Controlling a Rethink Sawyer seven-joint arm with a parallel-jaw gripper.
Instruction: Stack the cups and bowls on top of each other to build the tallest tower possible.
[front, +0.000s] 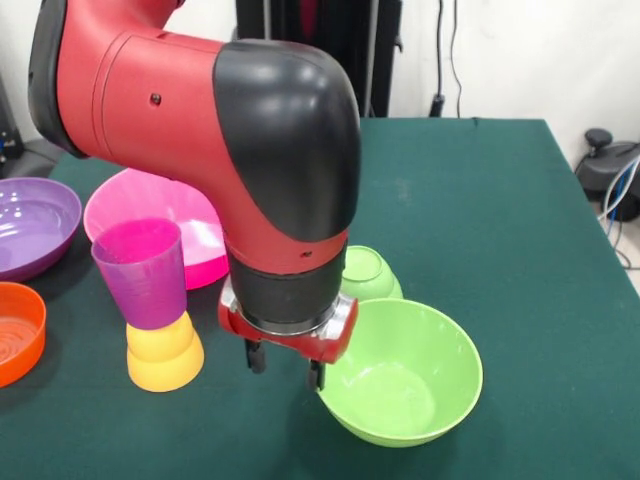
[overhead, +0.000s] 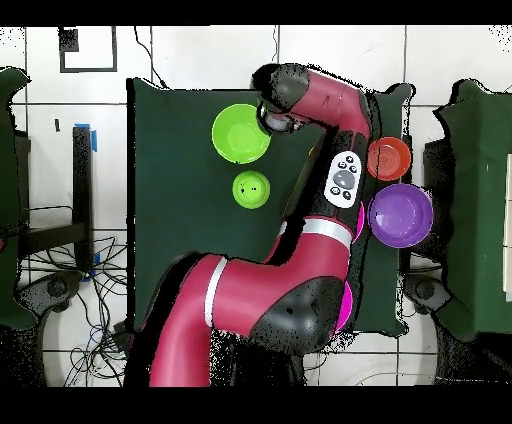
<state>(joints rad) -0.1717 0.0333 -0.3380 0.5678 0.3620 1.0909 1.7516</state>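
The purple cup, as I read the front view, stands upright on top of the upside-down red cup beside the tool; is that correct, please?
Not quite: the cup under the purple cup is yellow-orange, not red. The front view shows it upside down beside the tool, with the purple cup upright on top.

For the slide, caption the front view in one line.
Sawyer gripper hangs open beside the lime bowl, with a purple cup stacked on an upturned yellow cup nearby.

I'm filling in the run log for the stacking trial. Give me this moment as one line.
gripper: open, empty, beside large lime green bowl | purple cup upright on inverted yellow-orange cup | small green bowl inverted, unstacked
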